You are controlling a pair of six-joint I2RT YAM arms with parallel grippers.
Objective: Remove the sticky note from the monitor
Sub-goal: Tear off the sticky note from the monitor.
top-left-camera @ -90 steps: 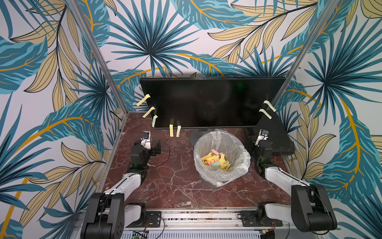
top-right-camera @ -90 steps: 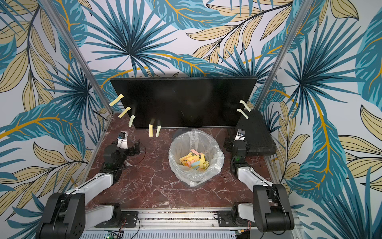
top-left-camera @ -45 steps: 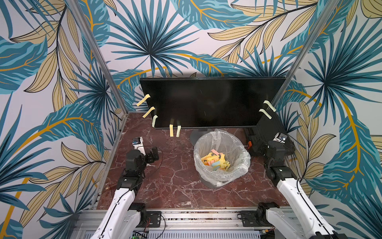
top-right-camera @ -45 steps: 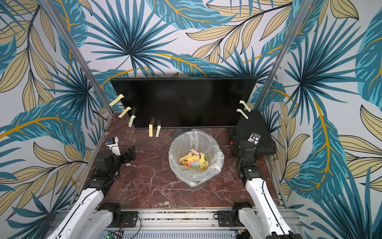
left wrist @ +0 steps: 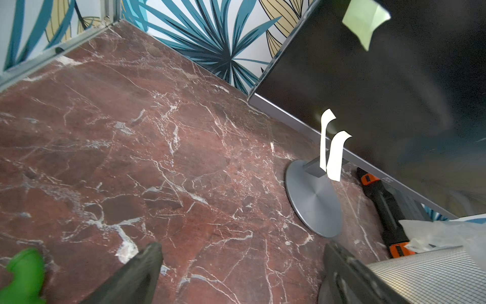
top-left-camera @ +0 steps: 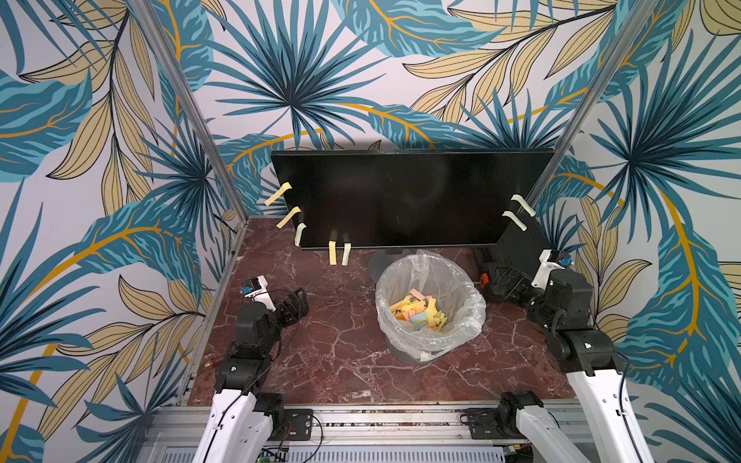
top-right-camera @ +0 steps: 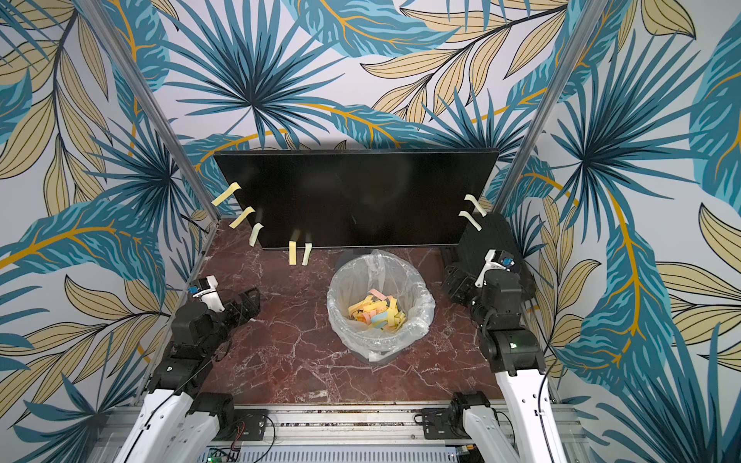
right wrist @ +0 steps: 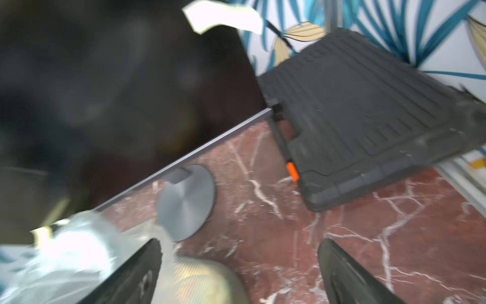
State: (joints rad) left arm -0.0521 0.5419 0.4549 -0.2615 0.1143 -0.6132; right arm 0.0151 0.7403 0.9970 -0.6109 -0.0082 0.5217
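Up out of the folded rest pose of a second ago, now leaning forward over the marble table (top-left-camera: 341, 360). Spread wide and empty at the left gripper (top-left-camera: 297, 304), well above the table's left part. Same story at the right gripper (top-left-camera: 499, 282): fingers apart, nothing held, close to the ribbed black case (top-left-camera: 517, 244). No change on the monitor (top-left-camera: 405, 196) at the back: still seven sticky notes (top-left-camera: 333, 253) clinging along its left, bottom and right edges. No shift either for the plastic-lined bin (top-left-camera: 473, 316) of paper strips in front.
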